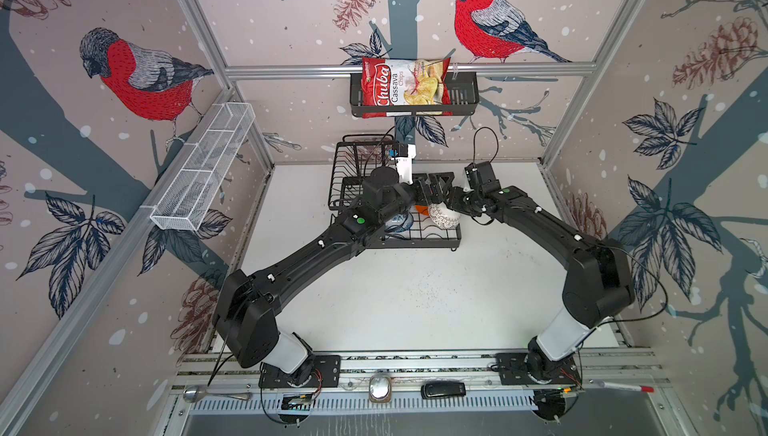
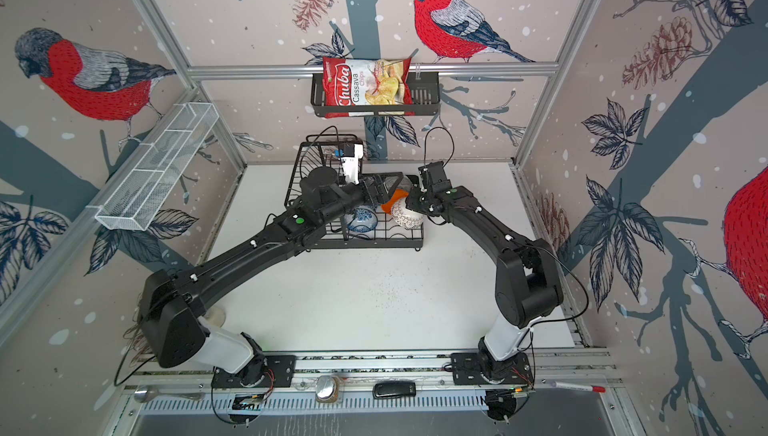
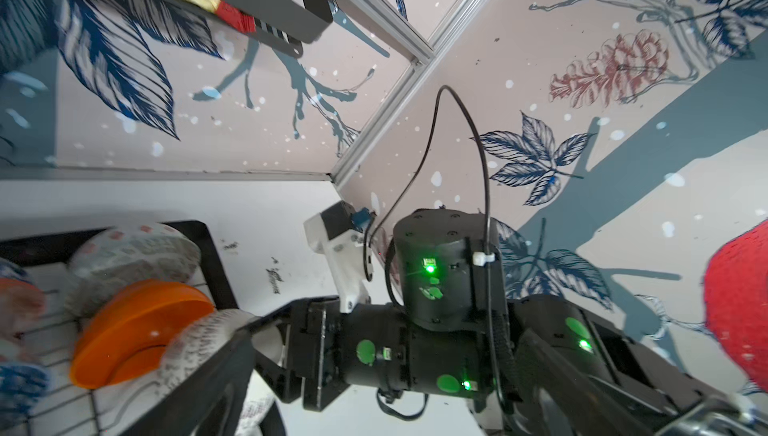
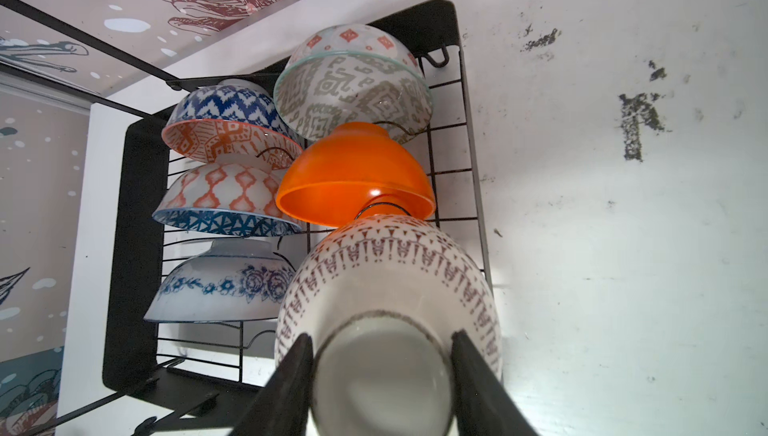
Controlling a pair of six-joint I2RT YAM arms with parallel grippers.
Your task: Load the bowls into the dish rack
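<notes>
Dish rack point(image 1: 415, 242) in both top views by table's point(image 1: 415, 309) far edge, mid-width, left arm point(image 1: 291, 255) and right arm point(image 1: 540, 221) meeting over it; white lattice-patterned bowl point(image 2: 407, 214) inside, near its right edge. Left wrist view: left fingers point(image 3: 199, 384) spread wide, empty, well above that bowl and plain orange bowl point(image 3: 137, 330). Right wrist view: right fingers point(image 4: 291, 380) clamped on lattice bowl's foot; five other bowls point(image 4: 224, 201) already racked. Judged: last bowl being seated. Next: loosen grip, back out without nudging orange neighbour.
</notes>
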